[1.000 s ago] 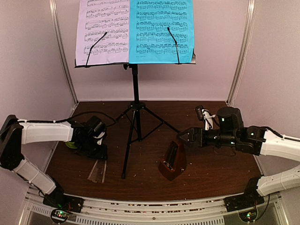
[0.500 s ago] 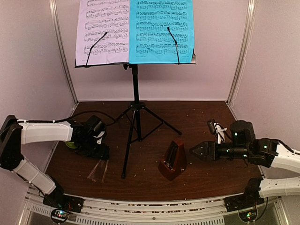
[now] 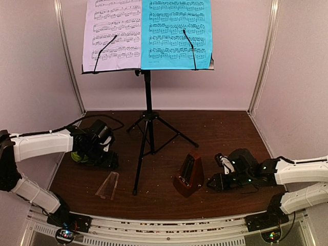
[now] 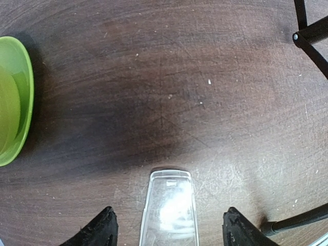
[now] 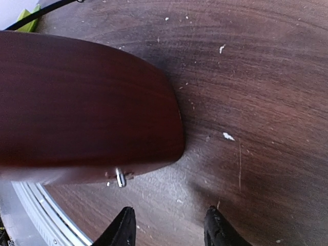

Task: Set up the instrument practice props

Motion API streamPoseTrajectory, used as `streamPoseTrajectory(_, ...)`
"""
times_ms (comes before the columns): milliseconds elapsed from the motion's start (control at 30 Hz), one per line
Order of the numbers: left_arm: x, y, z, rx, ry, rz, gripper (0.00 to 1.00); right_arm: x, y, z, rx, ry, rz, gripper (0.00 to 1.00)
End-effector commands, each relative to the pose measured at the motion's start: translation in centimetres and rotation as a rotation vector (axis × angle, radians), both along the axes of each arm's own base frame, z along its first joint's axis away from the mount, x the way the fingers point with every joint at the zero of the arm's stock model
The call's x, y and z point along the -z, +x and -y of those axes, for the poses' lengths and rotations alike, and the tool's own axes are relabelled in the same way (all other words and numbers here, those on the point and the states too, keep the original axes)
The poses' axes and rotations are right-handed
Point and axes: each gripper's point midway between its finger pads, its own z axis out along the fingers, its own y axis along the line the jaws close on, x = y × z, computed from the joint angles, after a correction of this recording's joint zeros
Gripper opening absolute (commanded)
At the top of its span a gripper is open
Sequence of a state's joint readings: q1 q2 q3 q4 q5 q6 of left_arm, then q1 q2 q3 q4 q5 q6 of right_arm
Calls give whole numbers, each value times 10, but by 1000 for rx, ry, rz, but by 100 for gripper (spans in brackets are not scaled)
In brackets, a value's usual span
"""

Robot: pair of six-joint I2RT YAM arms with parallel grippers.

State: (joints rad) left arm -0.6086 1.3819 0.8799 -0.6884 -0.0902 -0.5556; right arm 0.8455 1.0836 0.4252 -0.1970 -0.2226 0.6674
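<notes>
Music stand (image 3: 147,102) upright at tabletop (image 3: 230,133) centre, lilac sheet (image 3: 113,33) and cyan sheet (image 3: 177,33) on desk. Metronome (image 3: 188,177) stands near, right of centre. Clear cover (image 3: 107,185) lies flat, near left. Left fingers (image 4: 100,230) apart over cover, not gripping. Right fingers (image 5: 122,228) apart, empty, beside metronome. Likely final step: arms must back away without toppling anything.

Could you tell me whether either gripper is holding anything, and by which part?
Nothing is held. The left gripper is open near the clear cover lying flat; the right gripper is open beside the metronome, gripping nothing.
</notes>
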Motion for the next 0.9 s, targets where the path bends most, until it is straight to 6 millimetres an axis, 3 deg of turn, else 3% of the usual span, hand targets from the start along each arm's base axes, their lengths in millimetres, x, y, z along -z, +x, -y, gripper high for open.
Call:
streamPoseTrajectory(0,-18,6,-2,-10,-15,45,72,-16,21,-27,-23,52,60,44)
streamPoseTrajectory(267,-21,-2,-8,-36,-27,59,72,-21,57,-38,17,33,104,41)
streamPoseTrajectory(600,-20,-8,-12,-38,-31,62,72,-30,88,-76,-50,61,118,42)
streamPoseTrajectory(733,-21,-11,-15,-51,-39,71,72,-40,88,-72,-56,66,137,45)
streamPoseTrajectory(867,-22,-13,-17,-52,-46,84,72,-55,79,-58,-77,59,190,57)
